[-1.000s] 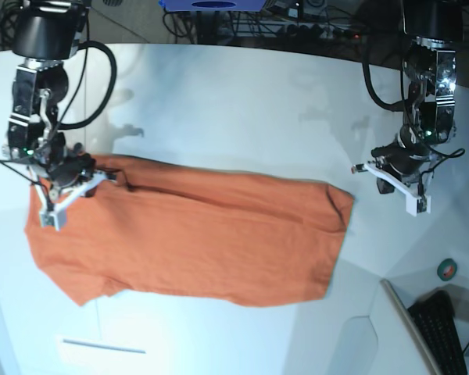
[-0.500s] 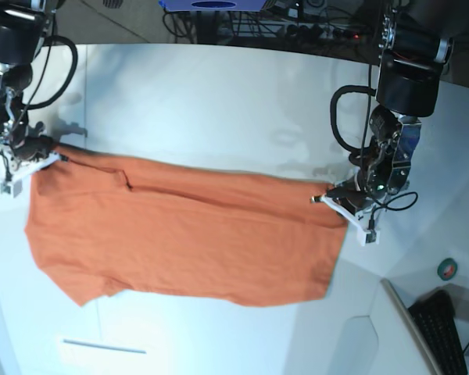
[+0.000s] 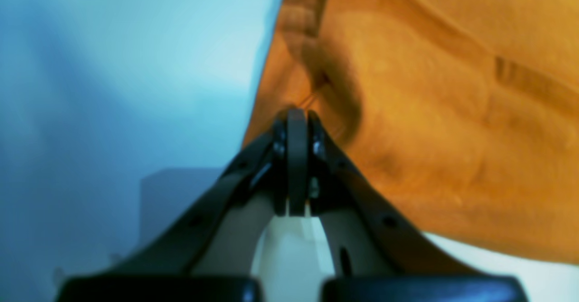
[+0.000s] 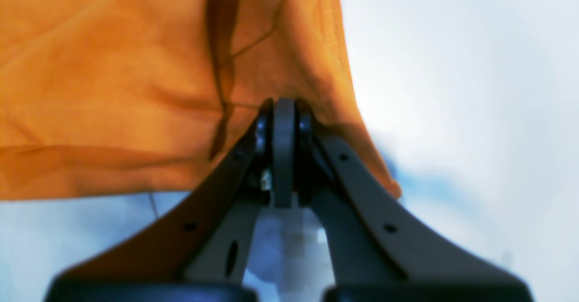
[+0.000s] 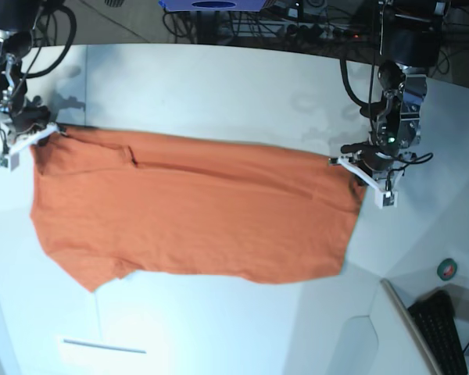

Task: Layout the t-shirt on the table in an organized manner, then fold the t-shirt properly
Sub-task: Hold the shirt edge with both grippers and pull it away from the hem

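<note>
Orange shirt point(image 5: 187, 211) is pinched at 9 by the right gripper point(image 5: 19, 141) and at 3 by the left gripper point(image 5: 365, 170); pull it toward the back edge, low over the desk point(image 5: 219, 86), to flatten wrinkles.

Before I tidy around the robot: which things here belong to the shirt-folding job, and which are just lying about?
Job:
- t-shirt, spread out
- table
- left gripper and right gripper, each shut on a shirt corner

Lying about:
- tape roll
- keyboard
- cables behind the table
</note>
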Action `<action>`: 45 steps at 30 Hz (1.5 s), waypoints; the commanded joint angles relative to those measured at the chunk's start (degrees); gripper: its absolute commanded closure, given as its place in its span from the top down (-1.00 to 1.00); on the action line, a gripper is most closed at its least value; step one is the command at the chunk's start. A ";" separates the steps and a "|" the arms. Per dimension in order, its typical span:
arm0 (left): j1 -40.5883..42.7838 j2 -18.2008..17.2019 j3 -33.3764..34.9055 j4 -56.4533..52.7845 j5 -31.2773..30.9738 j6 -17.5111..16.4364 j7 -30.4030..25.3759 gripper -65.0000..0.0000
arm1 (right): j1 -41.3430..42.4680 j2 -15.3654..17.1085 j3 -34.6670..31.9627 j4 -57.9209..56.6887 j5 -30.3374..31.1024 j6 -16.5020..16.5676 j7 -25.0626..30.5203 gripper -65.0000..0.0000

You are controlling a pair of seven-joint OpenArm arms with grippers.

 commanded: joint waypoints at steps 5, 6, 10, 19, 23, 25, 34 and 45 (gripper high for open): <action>7.07 -2.67 -1.25 7.26 0.53 0.92 3.08 -1.00 | -5.69 0.34 0.18 4.39 -1.14 -0.77 -2.22 -1.00; 8.12 -2.76 -1.25 8.14 0.62 0.92 3.08 -1.00 | -6.66 -0.36 0.27 5.27 -1.14 -0.77 -2.22 -1.00; 12.17 -2.76 -4.94 9.72 0.79 0.92 3.08 -1.00 | -10.62 -1.16 0.27 7.90 -1.23 -0.77 -2.22 -1.00; 19.02 -2.67 -10.04 15.52 0.88 0.92 3.08 -1.00 | -15.01 -1.33 0.27 8.96 -1.05 -0.77 -2.22 -1.00; 19.11 -2.59 -10.04 15.61 0.88 0.92 3.08 -1.00 | -16.51 -2.12 0.27 8.96 -1.05 -0.77 -2.22 -1.00; 19.11 -2.59 -10.04 15.61 0.88 0.92 3.08 -1.00 | -17.39 -3.00 0.27 9.31 -1.05 -0.77 -2.22 -1.00; 19.11 -2.59 -9.51 16.14 0.88 0.92 3.08 -1.00 | -22.22 -5.29 0.27 15.11 -1.23 -0.77 -2.22 -1.00; 22.28 -2.67 -10.13 19.04 0.79 0.92 3.08 -1.00 | -22.31 -5.20 0.36 16.52 -1.23 -0.86 -2.22 -1.00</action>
